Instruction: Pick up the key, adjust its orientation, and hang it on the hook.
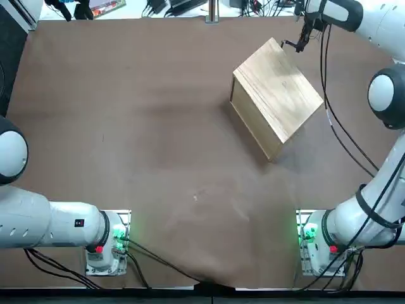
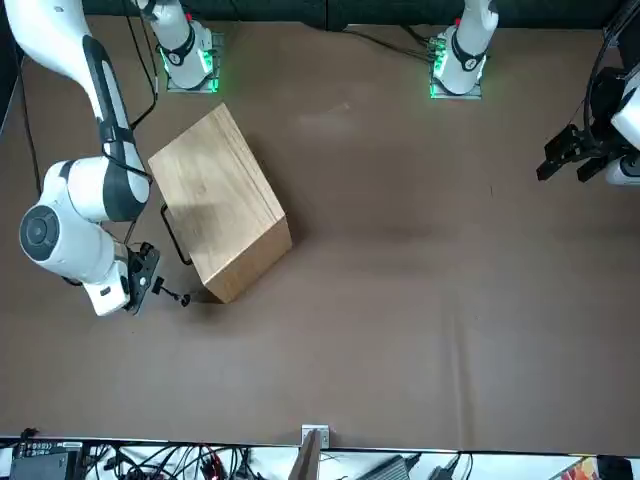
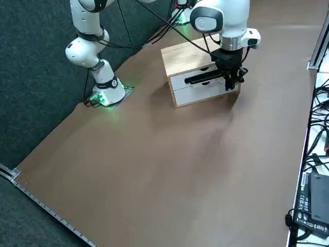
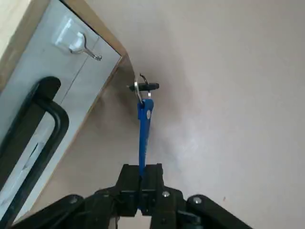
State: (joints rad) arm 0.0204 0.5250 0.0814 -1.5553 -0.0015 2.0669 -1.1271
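While the right arm (image 1: 393, 95) is reaching in from the right side of the top view, the right gripper (image 1: 297, 43) is hovering just beside the far corner of the wooden box (image 1: 278, 88). The box is sitting at an angle on the brown table (image 1: 152, 139), its pale wooden top facing the camera. From this height the gripper's grip is too small to read, and the key is not making itself out.

In the front view, the arm is bending down at the left, bringing the gripper close to the box, on the side where a dark handle is sticking out. Whatever the gripper is holding is again too small to tell.

Across the right side view, the gripper is hanging in front of the box's two white drawer fronts (image 3: 205, 91), partly hiding them.

In the right wrist view, the gripper is closing narrowly on the blue head of the key (image 4: 144, 126). The key is pointing away from the fingertips (image 4: 155, 174), its silvery ring (image 4: 137, 90) and a small black bar (image 4: 147, 87) showing at the far end. Apart from it, a silvery hook (image 4: 86, 49) is jutting from a drawer front, near the black handle (image 4: 51, 148).
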